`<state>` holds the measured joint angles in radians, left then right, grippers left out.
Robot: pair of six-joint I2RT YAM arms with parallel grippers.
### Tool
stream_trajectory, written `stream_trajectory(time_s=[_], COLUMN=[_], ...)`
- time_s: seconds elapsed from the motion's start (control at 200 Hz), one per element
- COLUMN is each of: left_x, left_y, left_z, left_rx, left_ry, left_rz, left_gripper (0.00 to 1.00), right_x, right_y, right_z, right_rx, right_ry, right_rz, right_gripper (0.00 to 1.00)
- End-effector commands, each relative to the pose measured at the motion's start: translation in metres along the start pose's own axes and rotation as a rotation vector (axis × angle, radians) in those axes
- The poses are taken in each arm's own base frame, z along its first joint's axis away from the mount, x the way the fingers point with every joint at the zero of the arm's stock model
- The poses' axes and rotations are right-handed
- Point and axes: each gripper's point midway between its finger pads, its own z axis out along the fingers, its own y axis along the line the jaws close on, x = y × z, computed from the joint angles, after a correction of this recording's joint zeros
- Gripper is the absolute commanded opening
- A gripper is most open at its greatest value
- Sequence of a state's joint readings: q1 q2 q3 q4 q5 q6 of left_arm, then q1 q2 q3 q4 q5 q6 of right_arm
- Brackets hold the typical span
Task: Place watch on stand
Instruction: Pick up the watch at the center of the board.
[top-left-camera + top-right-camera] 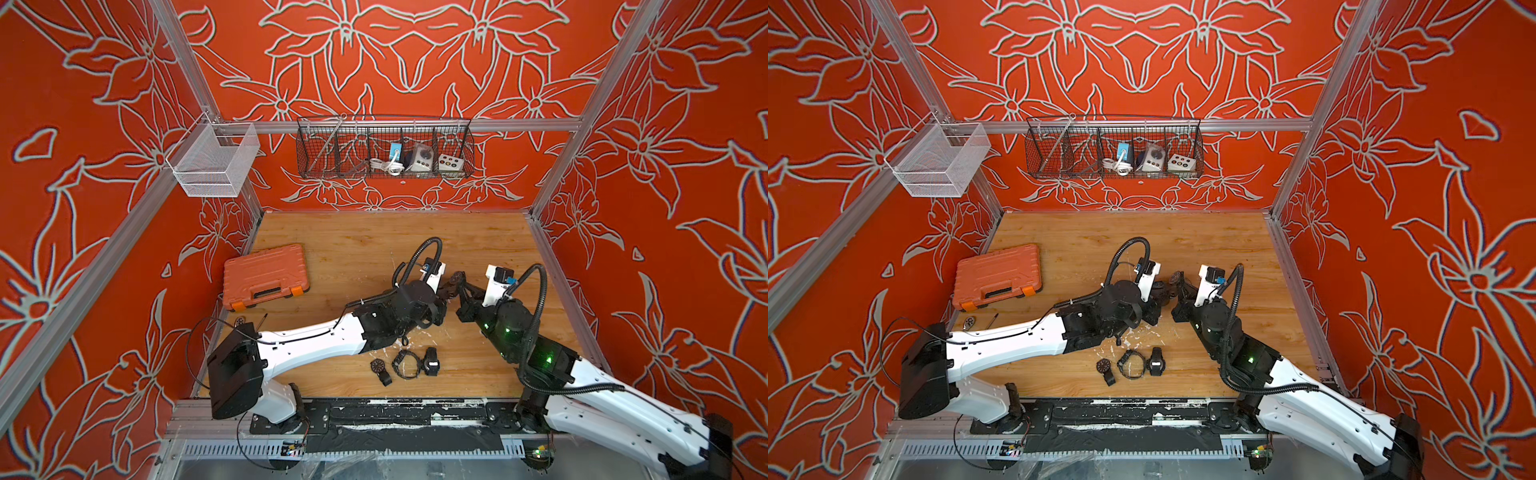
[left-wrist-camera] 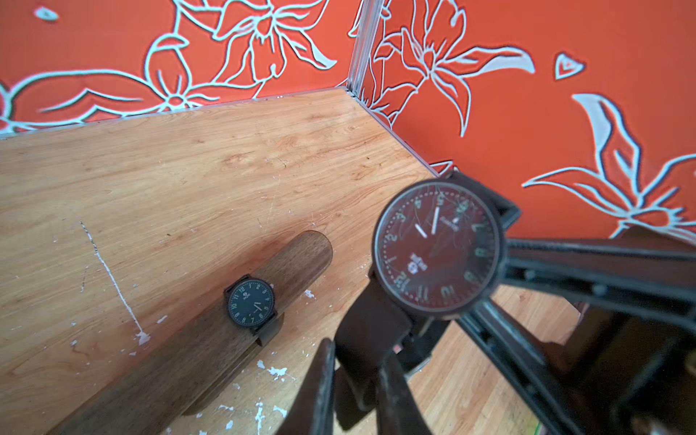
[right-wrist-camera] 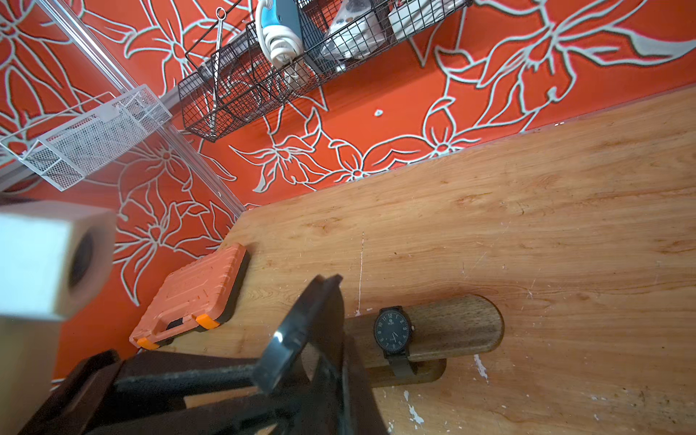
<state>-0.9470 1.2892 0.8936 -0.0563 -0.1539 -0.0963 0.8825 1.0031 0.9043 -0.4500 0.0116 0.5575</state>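
Watch [image 2: 437, 256]: in the air between my two grippers, at about 2 o'clock from the middle of the table [image 2: 150, 188], with 12 at the back wall.
Left gripper [image 2: 356, 354]: fingers parted, with the strap [image 2: 371, 331] between them.
Right gripper [image 2: 489, 284]: fingers either side of the dial; gripping or just beside, I cannot tell.
Stand [image 3: 459, 324]: lying on the table below my grippers, with a dark watch [image 3: 393, 330] wrapped round it.
Three loose watches [image 1: 405, 365]: 6 o'clock.
Orange tool case [image 1: 266, 276]: 9 o'clock.
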Motion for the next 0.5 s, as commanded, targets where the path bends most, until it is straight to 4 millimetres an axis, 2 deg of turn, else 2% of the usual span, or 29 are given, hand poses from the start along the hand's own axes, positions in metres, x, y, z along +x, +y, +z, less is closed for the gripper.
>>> stream_trajectory(time_s=[0.0, 0.105, 0.2, 0.495], left_x=[-0.0072, -0.0079, -0.0057, -0.0032], left_y=[-0.0025, -0.0055, -0.0046, -0.0001], left_z=[-0.0004, -0.0013, 0.0003, 0.0023], left_rx=[-0.013, -0.01, -0.024, -0.056], left_ry=[-0.005, -0.005, 0.004, 0.028], left_rz=[0.033, 0.044, 0.053, 0.051], left_gripper=[0.0, 0.0, 0.0, 0.0], right_x=[-0.0077, -0.0033, -0.0021, -0.0022], right_y=[0.0022, -0.0031, 0.0, 0.0014], right_z=[-0.0033, 0.0018, 0.0052, 0.0018], right_rx=[0.017, 0.053, 0.043, 0.056], right_ry=[-0.009, 0.016, 0.034, 0.035], right_rz=[0.011, 0.016, 0.021, 0.013], right_gripper=[0.37, 0.38, 0.4, 0.47])
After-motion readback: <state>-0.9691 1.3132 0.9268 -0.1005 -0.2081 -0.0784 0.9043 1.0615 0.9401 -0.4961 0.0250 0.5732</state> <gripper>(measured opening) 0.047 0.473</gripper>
